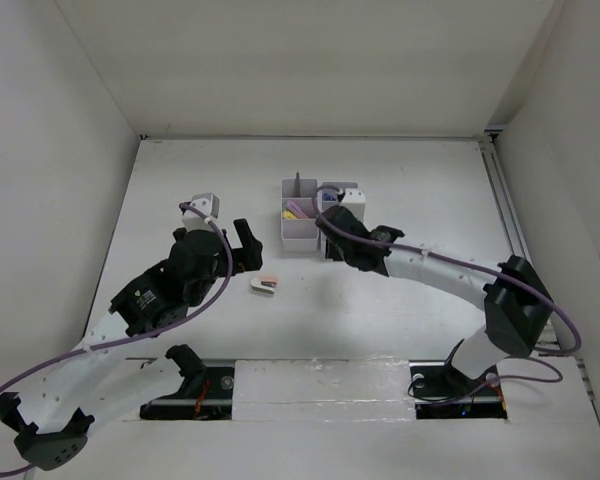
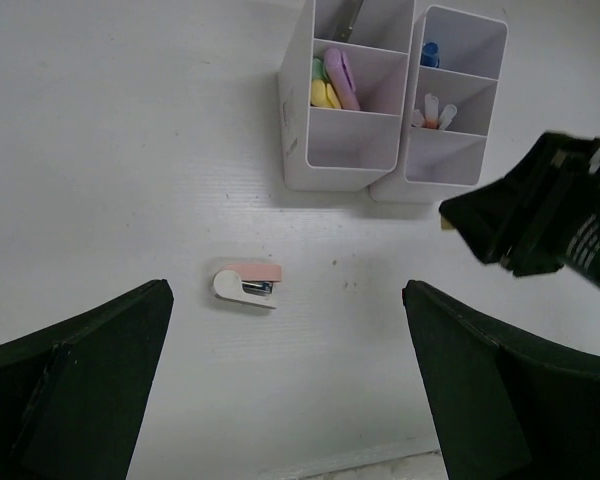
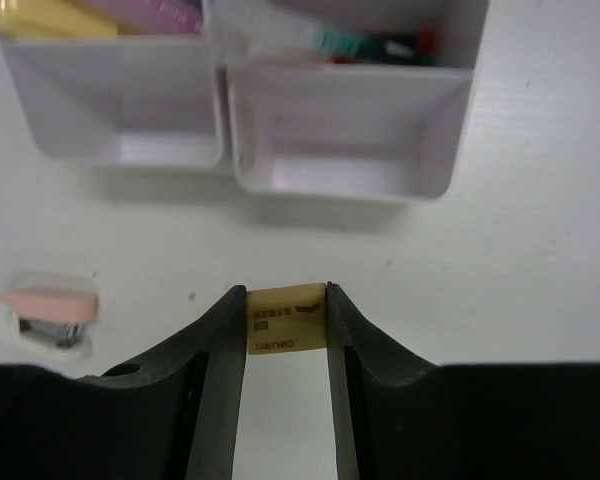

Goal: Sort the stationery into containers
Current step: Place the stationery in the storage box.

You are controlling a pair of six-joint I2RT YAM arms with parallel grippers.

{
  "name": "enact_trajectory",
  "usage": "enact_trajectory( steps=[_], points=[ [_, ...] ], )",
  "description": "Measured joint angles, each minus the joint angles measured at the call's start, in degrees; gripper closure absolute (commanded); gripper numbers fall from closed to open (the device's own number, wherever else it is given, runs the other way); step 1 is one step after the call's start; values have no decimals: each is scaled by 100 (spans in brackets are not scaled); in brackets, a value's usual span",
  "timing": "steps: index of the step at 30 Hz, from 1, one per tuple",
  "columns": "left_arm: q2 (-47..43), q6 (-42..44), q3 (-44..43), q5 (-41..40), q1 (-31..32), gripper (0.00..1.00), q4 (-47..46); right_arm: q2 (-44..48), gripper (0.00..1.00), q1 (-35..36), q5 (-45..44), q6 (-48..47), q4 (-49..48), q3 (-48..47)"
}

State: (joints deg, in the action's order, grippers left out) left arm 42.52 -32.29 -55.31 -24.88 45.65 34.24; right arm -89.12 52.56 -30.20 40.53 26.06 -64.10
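A small tan eraser [image 3: 286, 318] with printed lettering sits clamped between the fingertips of my right gripper [image 3: 286, 312], just in front of the containers' near wall [image 3: 340, 185]. The two joined white containers [image 1: 298, 237] hold yellow and pink highlighters [image 2: 332, 82], pens [image 2: 435, 110] and a blue-capped glue bottle [image 2: 431, 50]. A white-pink stapler [image 2: 246, 285] lies loose on the table, also visible as the stapler [image 1: 265, 285] and the stapler [image 3: 42, 316]. My left gripper [image 2: 285, 385] hangs wide open above the table, near the stapler, holding nothing.
White enclosure walls [image 1: 60, 150] surround the white table [image 1: 400, 180]. My right arm [image 2: 550, 215] crosses the right side of the left wrist view. The nearest compartments of both containers [image 3: 130, 140] show bare floors.
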Motion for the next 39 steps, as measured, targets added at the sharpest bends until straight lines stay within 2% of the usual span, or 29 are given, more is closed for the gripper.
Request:
enact_trajectory(
  steps=[5,11,21,39],
  points=[
    [-2,0,24,0,0,0,-24,-260,100,-789,214,-664,-57,-520],
    [-15,0,24,2,0,0,-52,-402,100,-1224,566,-1141,-107,-844],
    [-37,0,37,2,0,0,-118,-699,100,-1231,822,-1285,-116,-999],
    [-37,0,57,24,0,0,-133,-916,100,-1322,970,-1224,-343,-745]
  ],
)
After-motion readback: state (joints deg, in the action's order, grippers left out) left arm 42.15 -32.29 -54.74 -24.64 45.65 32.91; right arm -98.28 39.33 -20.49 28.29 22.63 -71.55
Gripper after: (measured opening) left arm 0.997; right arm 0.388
